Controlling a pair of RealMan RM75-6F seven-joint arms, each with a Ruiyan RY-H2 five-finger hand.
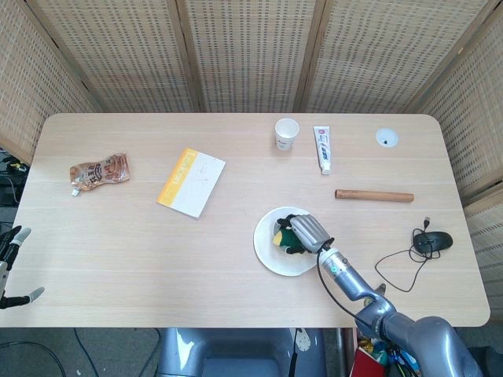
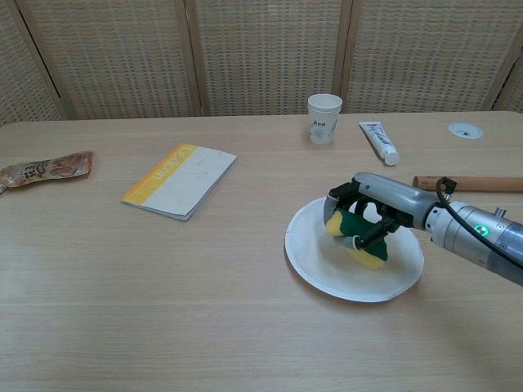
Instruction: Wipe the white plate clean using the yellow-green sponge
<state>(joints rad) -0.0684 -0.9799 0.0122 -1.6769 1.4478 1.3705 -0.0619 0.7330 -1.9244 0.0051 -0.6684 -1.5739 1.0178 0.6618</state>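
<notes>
I have the right hand (image 2: 372, 214) curled around the yellow-green rectangular sponge (image 2: 356, 235), its dark fingers (image 1: 292, 236) wrapped over the green top while the yellow underside rests on the round white plate (image 2: 323, 265). The sponge sits under my palm, in the part of the plate toward the far side, and the plate's bare white surface spreads out in front of and to the left of the hand. Beyond the hand, toward the wicker screen, stand a small white paper cup (image 2: 324, 118) and a white toothpaste tube (image 2: 379, 142) lying flat; to the right of the hand lies a brown wooden rod (image 2: 474, 184). In the head view a black computer mouse (image 1: 434, 241) with its looped cable rests further right, near the table edge. Well to the left of the hand lie a yellow-and-white booklet (image 2: 180, 180) and, further still, a brown snack pouch (image 2: 45, 169). My left hand (image 1: 9, 263) shows only at the table's left edge in the head view, holding nothing, its fingers apart.
</notes>
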